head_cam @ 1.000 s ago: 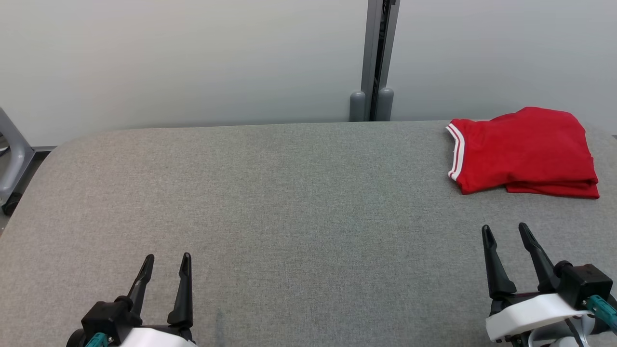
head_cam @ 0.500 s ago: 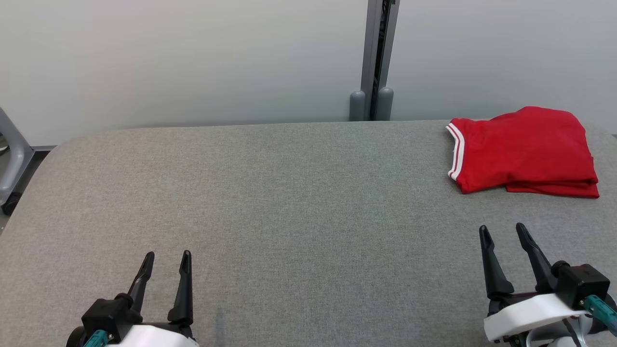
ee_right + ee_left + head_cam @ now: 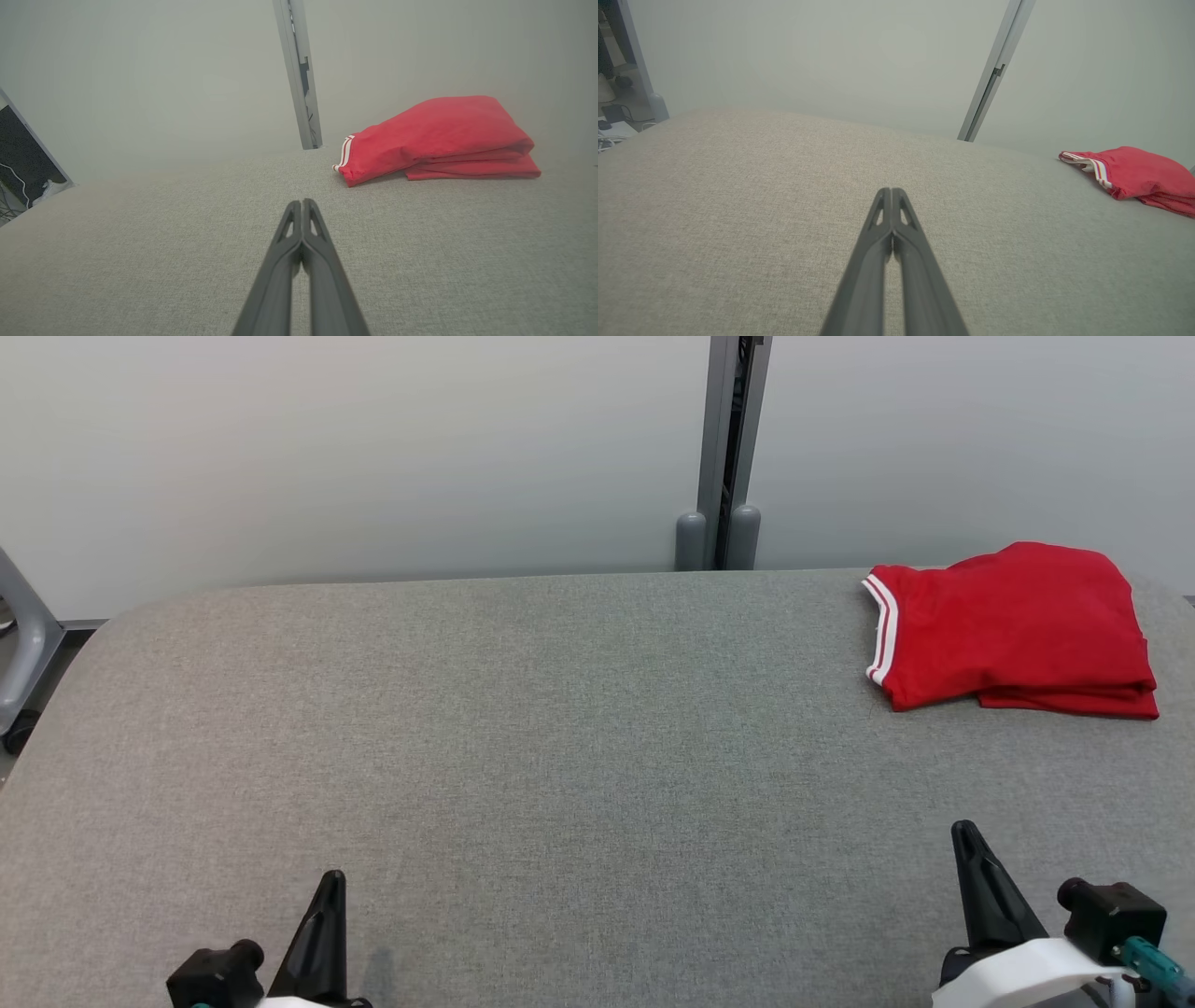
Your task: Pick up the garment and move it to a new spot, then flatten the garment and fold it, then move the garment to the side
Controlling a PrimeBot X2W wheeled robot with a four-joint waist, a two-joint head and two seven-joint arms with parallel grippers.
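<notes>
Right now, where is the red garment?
In the head view the red garment lies folded at the far right of the table, right of the metal post, beyond the right gripper.

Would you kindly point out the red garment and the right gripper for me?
red garment [image 3: 1013,625], head view, middle of the folded cloth.
right gripper [image 3: 302,201], right wrist view, at the closed fingertips.

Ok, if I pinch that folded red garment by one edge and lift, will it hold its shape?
Probably not. The garment looks like thin soft cloth in stacked layers, so it would likely droop and unfold. It seems light for its bulk. Pushed across the fabric-covered table, it may bunch rather than slide.
</notes>
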